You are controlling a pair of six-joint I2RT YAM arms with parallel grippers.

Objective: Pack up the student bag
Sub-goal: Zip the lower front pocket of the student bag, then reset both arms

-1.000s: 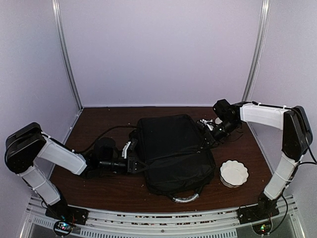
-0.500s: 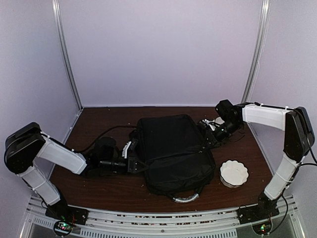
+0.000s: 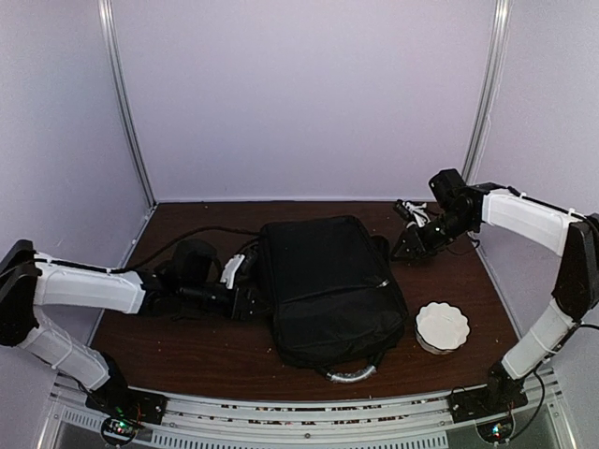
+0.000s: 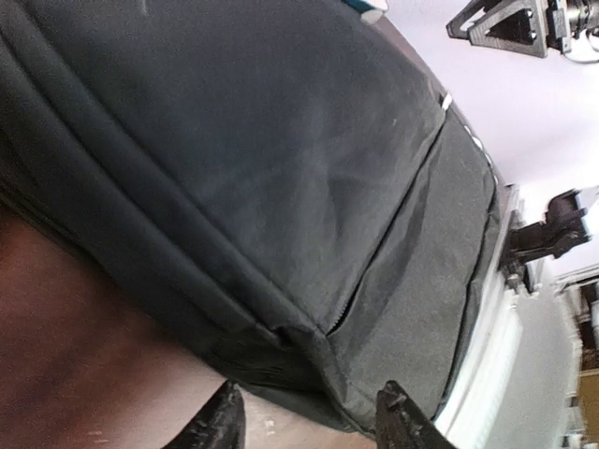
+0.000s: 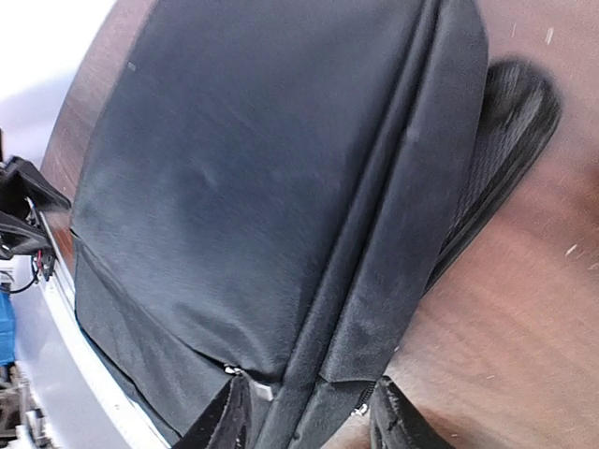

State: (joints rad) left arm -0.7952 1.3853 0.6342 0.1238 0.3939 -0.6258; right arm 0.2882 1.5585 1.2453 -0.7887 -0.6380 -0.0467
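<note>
student bag (image 3: 328,285): black fabric backpack, lying flat at the middle of the table (image 3: 187,355), zipped
top handle (image 3: 351,374): grey-silver, at the bag's near edge
shoulder strap (image 5: 505,122): black, padded, pokes out from under the right side
left gripper (image 4: 309,426): low at the bag's left edge, fingers spread, pinching nothing
right gripper (image 5: 309,416): near the bag's far right corner, fingers spread, pinching nothing
white dish (image 3: 442,325): scalloped rim, just right of the bag
</note>
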